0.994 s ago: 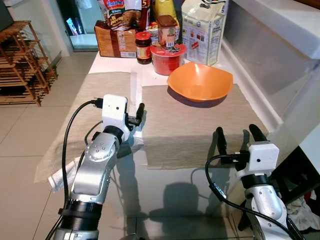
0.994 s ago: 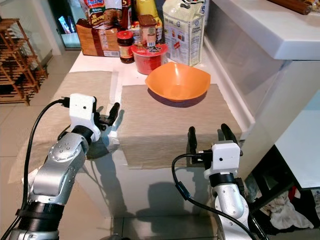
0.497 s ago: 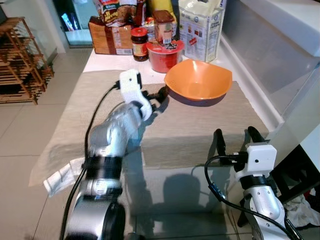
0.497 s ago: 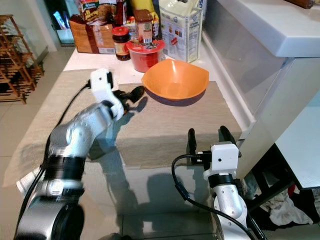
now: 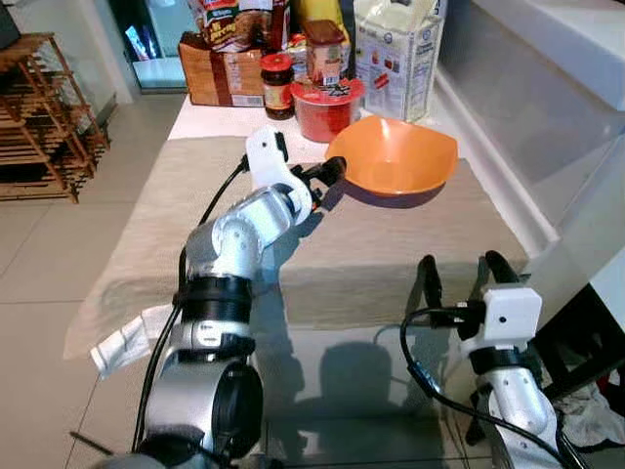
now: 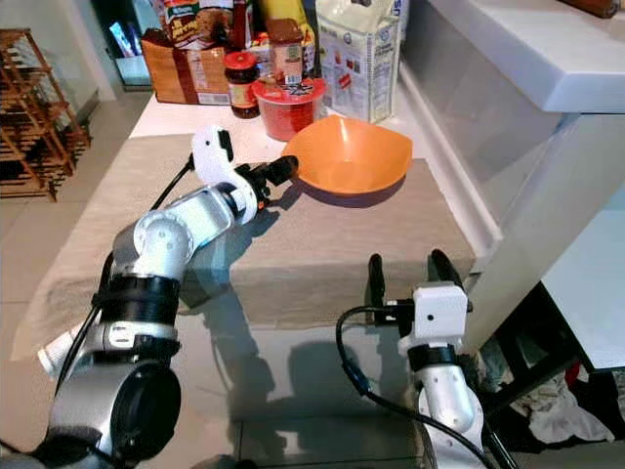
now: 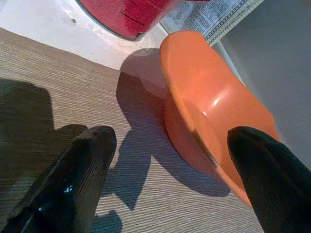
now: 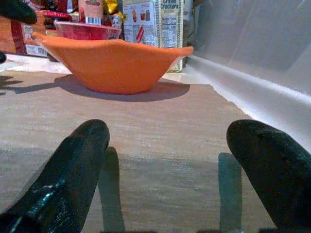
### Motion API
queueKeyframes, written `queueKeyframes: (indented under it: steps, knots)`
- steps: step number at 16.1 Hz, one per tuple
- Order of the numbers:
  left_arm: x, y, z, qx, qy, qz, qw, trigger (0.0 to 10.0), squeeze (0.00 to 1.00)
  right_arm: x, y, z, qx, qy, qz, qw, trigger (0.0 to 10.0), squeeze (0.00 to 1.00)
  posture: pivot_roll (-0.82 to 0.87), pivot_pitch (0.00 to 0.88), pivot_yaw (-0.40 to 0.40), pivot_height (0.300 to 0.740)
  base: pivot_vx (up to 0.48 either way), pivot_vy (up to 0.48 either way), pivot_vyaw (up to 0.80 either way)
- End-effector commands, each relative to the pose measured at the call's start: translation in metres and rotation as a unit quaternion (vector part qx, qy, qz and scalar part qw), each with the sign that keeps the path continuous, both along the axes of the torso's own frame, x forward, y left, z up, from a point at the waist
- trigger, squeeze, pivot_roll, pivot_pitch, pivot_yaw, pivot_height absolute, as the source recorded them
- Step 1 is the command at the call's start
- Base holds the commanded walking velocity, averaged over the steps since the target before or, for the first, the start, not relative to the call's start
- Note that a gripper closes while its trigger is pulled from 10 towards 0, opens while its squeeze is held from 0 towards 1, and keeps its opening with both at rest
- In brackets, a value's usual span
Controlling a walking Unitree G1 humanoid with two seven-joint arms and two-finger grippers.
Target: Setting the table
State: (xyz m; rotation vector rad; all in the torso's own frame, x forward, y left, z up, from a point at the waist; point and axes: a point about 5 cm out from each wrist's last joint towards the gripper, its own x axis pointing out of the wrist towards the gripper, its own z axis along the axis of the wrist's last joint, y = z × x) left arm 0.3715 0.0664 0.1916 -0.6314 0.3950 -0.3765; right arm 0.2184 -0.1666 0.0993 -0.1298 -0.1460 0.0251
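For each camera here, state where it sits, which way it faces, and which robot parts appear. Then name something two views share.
Eye views: on the head, facing forward and down at the table; both arms show.
Left wrist view: looks along the open left end effector at the orange bowl.
Right wrist view: low over the placemat, between the open right end effector.
Shared: the orange bowl.

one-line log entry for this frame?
left gripper: open, at orange bowl rim | right gripper: open, idle at placemat near edge

An orange bowl with a wavy rim sits upright at the beige placemat's far edge.
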Motion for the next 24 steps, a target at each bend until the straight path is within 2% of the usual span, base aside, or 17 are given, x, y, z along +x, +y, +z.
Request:
queueKeyframes:
  steps: [1, 4, 6, 11, 14, 18, 19, 21, 23, 24]
  knots:
    - [0.001, -0.009, 0.005, 0.002, 0.004, -0.012, 1.0, 10.0, 0.0, 0.0, -0.001, 0.001, 0.001, -0.005, -0.003, 1.0, 10.0, 0.0, -0.15, 0.0, 0.066, 0.736, 0.0, 0.0, 0.0]
    - [0.003, -0.023, 0.008, 0.016, -0.016, -0.034, 0.999, 10.0, 0.0, -0.001, -0.001, 0.0, 0.002, -0.004, -0.003, 1.0, 10.0, 0.0, -0.16, 0.0, 0.067, 0.736, 0.0, 0.0, 0.0]
    - [0.007, -0.036, 0.007, 0.041, -0.03, -0.051, 0.997, 10.0, 0.0, -0.002, 0.001, 0.0, 0.004, -0.005, -0.004, 1.0, 10.0, 0.0, -0.18, 0.0, 0.075, 0.736, 0.0, 0.0, 0.0]
    - [0.01, -0.042, 0.005, 0.055, -0.029, -0.052, 0.997, 10.0, 0.0, -0.008, 0.001, 0.001, 0.004, -0.002, -0.01, 1.0, 10.0, 0.0, -0.19, 0.017, 0.08, 0.736, 0.0, 0.0, 0.0]
    - [0.008, -0.056, -0.009, 0.006, 0.019, -0.054, 0.998, 10.0, 0.0, -0.014, 0.001, 0.001, 0.002, 0.002, -0.013, 1.0, 10.0, 0.0, -0.2, 0.029, 0.081, 0.736, 0.0, 0.0, 0.0]
    - [0.007, -0.063, -0.018, 0.001, 0.042, -0.051, 0.998, 10.0, 0.0, -0.016, 0.0, 0.001, 0.001, 0.005, -0.014, 1.0, 10.0, 0.0, -0.21, 0.036, 0.083, 0.736, 0.0, 0.0, 0.0]
    - [0.006, -0.063, -0.02, 0.001, 0.048, -0.051, 0.998, 0.0, 0.0, -0.016, 0.0, 0.001, 0.001, 0.005, -0.015, 1.0, 10.0, 0.0, -0.21, 0.036, 0.083, 0.736, 0.0, 0.0, 0.0]
    - [0.007, -0.063, -0.021, -0.008, 0.057, -0.046, 0.997, 0.0, 0.0, -0.016, 0.0, 0.001, 0.001, 0.007, -0.016, 1.0, 10.0, 0.0, -0.21, 0.039, 0.087, 0.736, 0.0, 0.0, 0.0]
    - [0.008, -0.063, -0.018, -0.052, 0.069, -0.038, 0.996, 0.0, 0.0, -0.016, 0.0, 0.001, 0.001, 0.008, -0.016, 1.0, 10.0, 0.0, -0.21, 0.039, 0.087, 0.736, 0.0, 0.0, 0.0]
    - [0.01, -0.062, -0.017, -0.056, 0.067, -0.031, 0.996, 0.0, 0.0, -0.016, 0.0, 0.0, 0.001, 0.008, -0.016, 1.0, 10.0, 0.0, -0.21, 0.039, 0.086, 0.736, 0.0, 0.0, 0.0]
